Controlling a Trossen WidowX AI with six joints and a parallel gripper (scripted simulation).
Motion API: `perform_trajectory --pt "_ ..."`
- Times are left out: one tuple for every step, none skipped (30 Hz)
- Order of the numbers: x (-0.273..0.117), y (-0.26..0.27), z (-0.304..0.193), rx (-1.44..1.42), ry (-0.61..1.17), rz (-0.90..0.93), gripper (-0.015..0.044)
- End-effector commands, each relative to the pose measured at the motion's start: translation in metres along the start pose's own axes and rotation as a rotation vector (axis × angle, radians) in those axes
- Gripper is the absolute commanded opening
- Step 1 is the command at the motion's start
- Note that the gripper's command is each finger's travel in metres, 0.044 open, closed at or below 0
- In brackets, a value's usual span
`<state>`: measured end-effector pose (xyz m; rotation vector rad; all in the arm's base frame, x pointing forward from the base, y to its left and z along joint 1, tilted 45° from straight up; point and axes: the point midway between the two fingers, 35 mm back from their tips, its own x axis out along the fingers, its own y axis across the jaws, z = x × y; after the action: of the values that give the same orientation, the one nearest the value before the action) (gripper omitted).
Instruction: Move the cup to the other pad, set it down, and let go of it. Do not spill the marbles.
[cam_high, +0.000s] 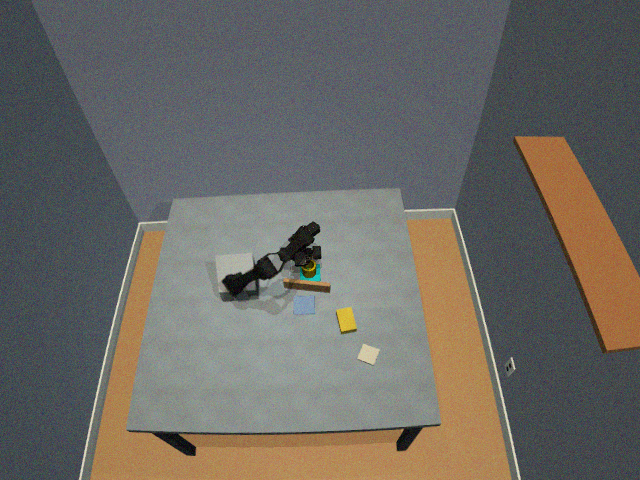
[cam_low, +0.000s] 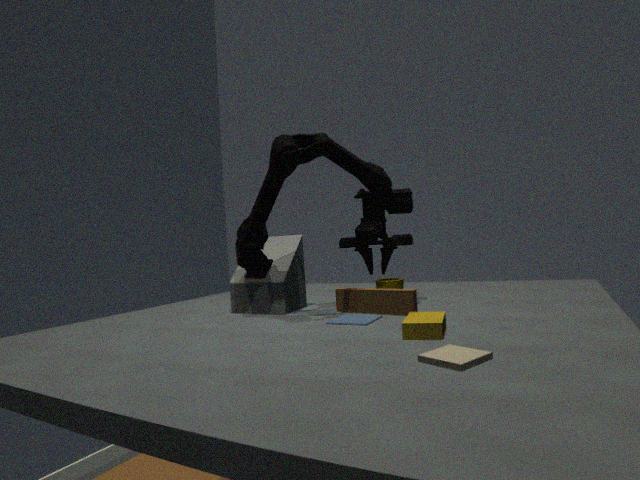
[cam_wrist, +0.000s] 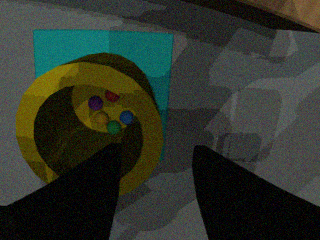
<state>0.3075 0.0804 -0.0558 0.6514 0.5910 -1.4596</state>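
The pincer (cam_low: 377, 270) hung partly open and empty above the cup (cam_wrist: 90, 123), which stood upright on the teal pad (cam_wrist: 143, 48), marbles (cam_wrist: 111, 112) inside. Best to rise straight — the near finger overlapped the rim at five o'clock.

Open gripper (cam_wrist: 156, 180) above marble-filled cup (cam_wrist: 90, 123) on pad (cam_wrist: 143, 50).

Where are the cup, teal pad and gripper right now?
cup (cam_wrist: 40, 96), wrist view, yellow rim at left
teal pad (cam_wrist: 143, 50), wrist view, bare corner behind the cup
gripper (cam_low: 377, 268), exterior view, between the fingertips
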Motion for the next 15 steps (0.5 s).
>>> perform_trajectory --pt "-0.006 0.000 0.000 0.007 0.007 0.005 0.0147" --pt "-0.001 0.000 0.000 0.000 0.001 0.001 0.0173" --pt "-0.001 0.000 0.000 0.000 0.001 0.001 0.0199" --pt "-0.001 0.000 0.000 0.000 0.001 0.001 0.0225" --pt "-0.001 0.000 0.000 0.000 0.001 0.001 0.0252" --pt "-0.001 0.000 0.000 0.000 0.001 0.001 0.0278" --pt "-0.001 0.000 0.000 0.000 0.001 0.001 0.0304" --pt "-0.001 0.000 0.000 0.000 0.001 0.001 0.0330" --pt "-0.001 0.000 0.000 0.000 0.001 0.001 0.0357" --pt "-0.002 0.000 0.000 0.001 0.001 0.001 0.0383" --pt "-0.003 0.000 0.000 0.001 0.001 0.002 0.0409" --pt "-0.006 0.000 0.000 0.001 0.002 0.002 0.0435" --pt "-0.008 0.000 0.000 0.001 0.002 0.002 0.0440" --pt "-0.012 0.001 0.000 0.001 0.003 0.002 0.0440" --pt "-0.016 0.001 0.000 0.002 0.004 0.002 0.0440"
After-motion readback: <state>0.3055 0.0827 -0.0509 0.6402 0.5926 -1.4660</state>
